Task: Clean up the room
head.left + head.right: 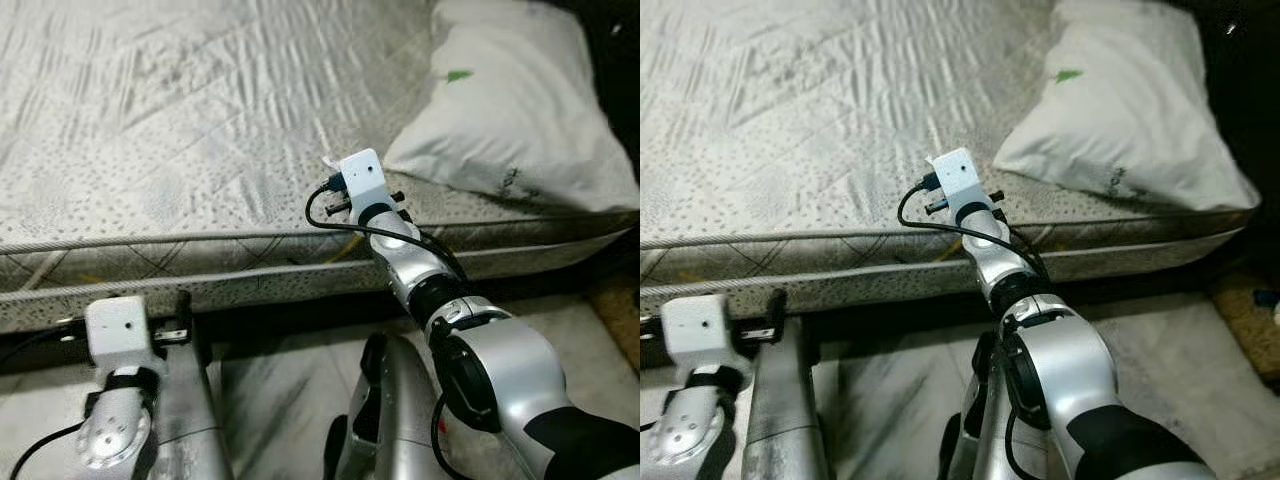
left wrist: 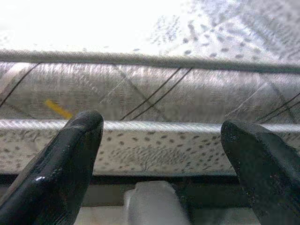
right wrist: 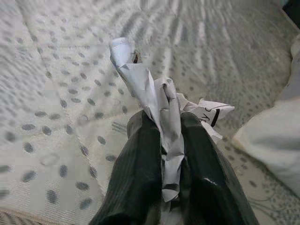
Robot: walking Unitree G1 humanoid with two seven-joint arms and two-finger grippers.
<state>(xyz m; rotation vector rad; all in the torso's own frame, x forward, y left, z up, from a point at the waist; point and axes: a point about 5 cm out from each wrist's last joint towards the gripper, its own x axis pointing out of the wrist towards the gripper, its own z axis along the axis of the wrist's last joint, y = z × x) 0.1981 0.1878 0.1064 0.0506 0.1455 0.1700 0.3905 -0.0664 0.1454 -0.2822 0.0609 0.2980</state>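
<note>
pillow (image 1: 510,100) — right edge cut off

Light falls evenly on the mattress (image 1: 200,120) before me, while the far right corner beyond the pillow (image 1: 510,100) sinks into black. From my left wrist the mattress top burns out to white glare, and my left fingers (image 2: 61,173) are soft and blurred up close. From my right wrist the crumpled paper (image 3: 159,108) is sharp, the dotted fabric behind it smeared.

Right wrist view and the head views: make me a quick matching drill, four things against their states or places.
Things:
1. right tool
2. left tool
3. pillow
4. crumpled paper

States:
A. on the mattress, at its right end
B. open, facing the mattress side
C. pinched between two black fingers
D. shut above the mattress

Pairs: 1-D, 2-B, 3-A, 4-C
</note>
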